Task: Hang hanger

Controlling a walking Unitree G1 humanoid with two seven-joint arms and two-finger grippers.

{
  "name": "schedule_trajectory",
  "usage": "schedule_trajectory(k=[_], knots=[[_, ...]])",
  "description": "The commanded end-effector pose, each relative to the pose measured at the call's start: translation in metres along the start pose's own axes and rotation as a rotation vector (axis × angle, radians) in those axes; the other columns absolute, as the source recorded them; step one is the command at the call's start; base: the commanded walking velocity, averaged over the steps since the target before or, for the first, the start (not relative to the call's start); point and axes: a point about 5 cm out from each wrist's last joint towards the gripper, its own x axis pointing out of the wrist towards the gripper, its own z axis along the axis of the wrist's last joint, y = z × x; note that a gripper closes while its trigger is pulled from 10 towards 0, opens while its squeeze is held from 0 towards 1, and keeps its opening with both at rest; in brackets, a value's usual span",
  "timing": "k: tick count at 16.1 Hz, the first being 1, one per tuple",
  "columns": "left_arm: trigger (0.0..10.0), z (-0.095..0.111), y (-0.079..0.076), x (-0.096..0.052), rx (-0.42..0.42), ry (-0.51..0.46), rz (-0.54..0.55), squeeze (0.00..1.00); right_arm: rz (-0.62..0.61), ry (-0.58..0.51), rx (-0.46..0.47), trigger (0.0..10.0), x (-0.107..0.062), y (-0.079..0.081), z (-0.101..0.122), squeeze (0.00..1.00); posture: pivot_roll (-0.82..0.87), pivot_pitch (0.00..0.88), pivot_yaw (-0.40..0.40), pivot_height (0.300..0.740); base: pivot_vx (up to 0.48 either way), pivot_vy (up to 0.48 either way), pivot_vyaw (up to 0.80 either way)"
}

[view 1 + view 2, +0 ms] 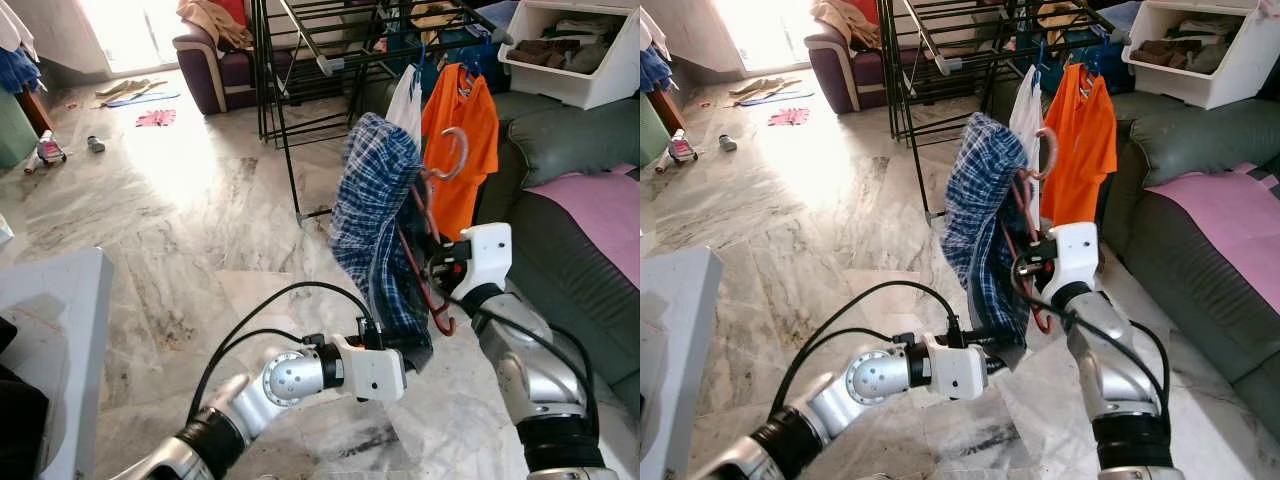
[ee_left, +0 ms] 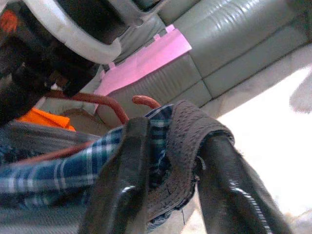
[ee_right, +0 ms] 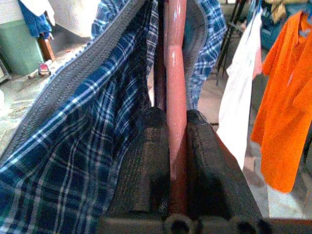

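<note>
A red plastic hanger (image 1: 432,232) carries blue plaid shorts (image 1: 375,215), held up in front of me over the marble floor. My right gripper (image 3: 176,161) is shut on the hanger's red bar (image 3: 174,87), below its hook (image 1: 455,150). My left gripper (image 2: 170,190) is shut on the shorts' dark waistband (image 2: 187,146) at the garment's lower end (image 1: 405,345). The black drying rack (image 1: 330,50) stands further back, with an orange shirt (image 1: 460,145) and a white garment (image 1: 405,100) hanging on it.
A grey-green sofa (image 1: 570,200) with a pink cloth (image 1: 600,205) runs along the right. A white bin (image 1: 575,45) of clothes sits on its back. A purple armchair (image 1: 215,65) stands at the far side. A white table edge (image 1: 70,330) is at the near left. Small items litter the far floor.
</note>
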Motion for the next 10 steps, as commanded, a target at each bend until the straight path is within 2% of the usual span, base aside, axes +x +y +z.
schedule_trajectory(k=[1,2,5,7,10], knots=[[10.0,-0.005,0.001,-0.005,-0.056,0.019,0.012,1.0,0.004,-0.047,-0.024,10.0,0.001,0.002,0.007,0.0,-0.05,0.01,0.01,0.74,0.0,0.0,0.0],[10.0,-0.006,0.001,-0.009,-0.095,0.013,0.024,1.0,-0.002,-0.054,-0.053,10.0,0.002,0.004,0.004,0.0,-0.04,0.012,0.01,0.74,0.0,0.0,0.0],[10.0,0.002,0.011,-0.014,-0.092,-0.053,0.093,1.0,-0.037,-0.071,-0.103,10.0,0.005,0.007,0.003,0.0,-0.04,0.012,0.009,0.74,0.0,0.0,0.0],[10.0,0.004,0.023,-0.017,-0.099,-0.066,0.19,1.0,-0.057,-0.08,-0.123,10.0,0.007,0.008,0.003,0.0,-0.04,0.015,0.01,0.74,0.0,0.0,0.0],[10.0,0.001,0.028,-0.025,-0.177,-0.052,0.238,1.0,-0.065,-0.111,-0.158,10.0,0.005,0.005,0.007,0.0,-0.04,0.017,0.011,0.74,0.0,0.0,0.0]])
